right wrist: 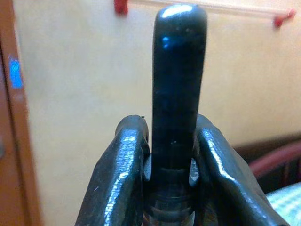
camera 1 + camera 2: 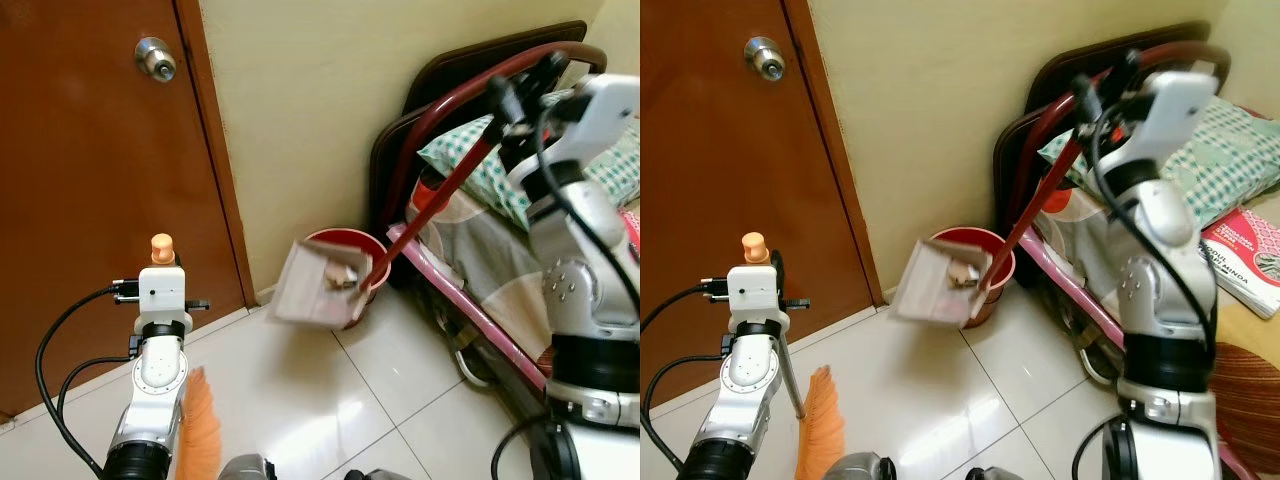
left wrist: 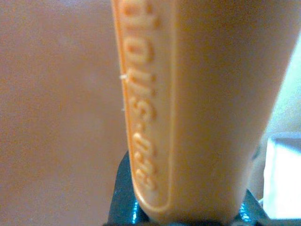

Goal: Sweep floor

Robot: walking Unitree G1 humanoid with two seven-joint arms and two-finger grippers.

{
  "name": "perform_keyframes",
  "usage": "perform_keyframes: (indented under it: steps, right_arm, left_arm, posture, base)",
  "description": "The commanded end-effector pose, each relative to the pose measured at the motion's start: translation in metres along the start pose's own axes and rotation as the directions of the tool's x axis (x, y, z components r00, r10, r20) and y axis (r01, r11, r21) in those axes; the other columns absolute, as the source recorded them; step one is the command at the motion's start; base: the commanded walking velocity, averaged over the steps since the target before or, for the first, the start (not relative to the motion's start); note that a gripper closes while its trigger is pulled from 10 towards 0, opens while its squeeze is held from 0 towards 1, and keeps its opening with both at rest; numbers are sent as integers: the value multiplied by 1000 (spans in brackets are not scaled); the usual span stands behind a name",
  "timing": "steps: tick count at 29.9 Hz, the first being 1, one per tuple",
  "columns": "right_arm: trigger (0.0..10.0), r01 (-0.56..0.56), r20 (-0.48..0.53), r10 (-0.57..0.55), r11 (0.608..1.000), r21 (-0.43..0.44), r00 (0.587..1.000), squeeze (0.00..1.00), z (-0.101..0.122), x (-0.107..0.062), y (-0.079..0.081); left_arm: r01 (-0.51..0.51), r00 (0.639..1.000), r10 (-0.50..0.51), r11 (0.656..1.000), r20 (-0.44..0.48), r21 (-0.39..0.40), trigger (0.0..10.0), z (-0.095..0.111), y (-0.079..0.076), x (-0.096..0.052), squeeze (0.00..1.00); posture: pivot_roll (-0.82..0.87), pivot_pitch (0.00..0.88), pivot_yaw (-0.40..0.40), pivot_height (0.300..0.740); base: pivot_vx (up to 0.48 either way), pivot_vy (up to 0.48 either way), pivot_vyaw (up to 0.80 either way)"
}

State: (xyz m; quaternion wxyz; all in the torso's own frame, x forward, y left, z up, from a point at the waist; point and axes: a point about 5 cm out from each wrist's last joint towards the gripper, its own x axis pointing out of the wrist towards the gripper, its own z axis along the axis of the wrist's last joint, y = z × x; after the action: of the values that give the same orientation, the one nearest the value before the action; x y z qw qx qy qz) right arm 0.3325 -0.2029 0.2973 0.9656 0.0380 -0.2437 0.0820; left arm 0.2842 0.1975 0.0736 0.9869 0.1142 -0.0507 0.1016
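The sweeping looks close to finished: the right gripper (image 1: pixel 170 155) is clenched on the black end of the dustpan's long red handle (image 2: pixel 455 188), and the dustpan (image 2: pixel 315 290) hangs tilted at the rim of the red bin (image 2: pixel 352 243), debris still in it. What seems left is tipping that out. The left gripper (image 3: pixel 183 214) clamps the orange broom handle (image 3: pixel 202 108), its bristles (image 2: pixel 822 425) low above the white tiled floor (image 2: pixel 300 400). The bin sits in the floor's corner between the brown door (image 2: pixel 90 180) and the bed (image 2: pixel 480 260), leaving a tight gap.
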Motion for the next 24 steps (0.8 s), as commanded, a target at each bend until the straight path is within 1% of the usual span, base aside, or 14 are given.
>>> perform_keyframes:
  steps: [1, 4, 8, 9, 10, 11, 12, 15, 16, 20, 22, 24]
  right_arm:
    - [10000, 1, 85, 6, 997, -83, 996, 0, 18, 5, -3]
    - [10000, -36, 104, 52, 988, -152, 993, 0, 20, 11, 3]
    - [10000, -64, 107, 87, 977, -201, 990, 0, 15, 20, 13]
    - [10000, -91, 107, 120, 966, -243, 987, 0, 11, 22, 20]
    - [10000, -91, 107, 120, 966, -243, 987, 0, 11, 22, 20]
    - [10000, -125, 104, 160, 950, -287, 982, 0, 4, 25, 29]
    - [10000, -144, 101, 182, 943, -301, 978, 0, -1, 26, 34]
    - [10000, -171, 102, 217, 924, -341, 971, 0, -7, 27, 42]
    - [10000, -175, 105, 226, 917, -358, 969, 0, -11, 28, 48]
    - [10000, -197, 120, 273, 881, -430, 955, 0, -17, 29, 61]
    - [10000, -224, 133, 324, 845, -485, 937, 0, -21, 27, 74]
    - [10000, -239, 138, 346, 836, -493, 928, 0, -24, 25, 82]
  left_arm:
    - [15, 1000, -14, 999, 27, -43, 10000, 5, -4, 2, 0]
    - [19, 999, -17, 999, 30, -48, 10000, 5, -6, 2, 0]
    - [32, 999, -30, 998, 37, -56, 10000, 7, -10, 2, 0]
    - [33, 999, -31, 998, 38, -56, 10000, 7, -11, 2, 0]
    - [33, 999, -31, 998, 38, -56, 10000, 7, -11, 2, 0]
    - [32, 999, -30, 998, 40, -60, 10000, 8, -11, 2, 0]
    - [30, 999, -28, 998, 41, -61, 10000, 8, -10, 2, 0]
    - [27, 999, -25, 998, 45, -63, 10000, 9, -10, 2, 0]
    - [26, 999, -22, 998, 49, -65, 10000, 9, -10, 1, 0]
    - [27, 998, -23, 997, 61, -67, 10000, 11, -11, 0, 0]
    - [28, 998, -24, 997, 64, -66, 10000, 12, -11, 0, 0]
    - [31, 998, -27, 997, 65, -64, 10000, 12, -11, 0, 0]
  posture:
    - [-56, 0, 4, 740]
    - [-55, 0, 5, 740]
    - [-45, 0, 4, 740]
    - [-42, 0, 3, 740]
    - [-42, 0, 3, 740]
    - [-39, 0, 2, 740]
    - [-35, 0, -1, 740]
    - [-25, 0, -6, 740]
    - [-23, 0, -7, 740]
    - [-16, 0, -7, 740]
    - [-15, 0, -6, 740]
    - [-15, 0, -6, 740]
  base:
    - [0, 0, 0]
    - [0, 0, 0]
    - [0, 0, 0]
    - [0, 0, 0]
    - [0, 0, 0]
    - [0, 0, 0]
    - [0, 0, 0]
    - [0, 0, 0]
    - [0, 0, 0]
    - [0, 0, 0]
    - [0, 0, 0]
    - [0, 0, 0]
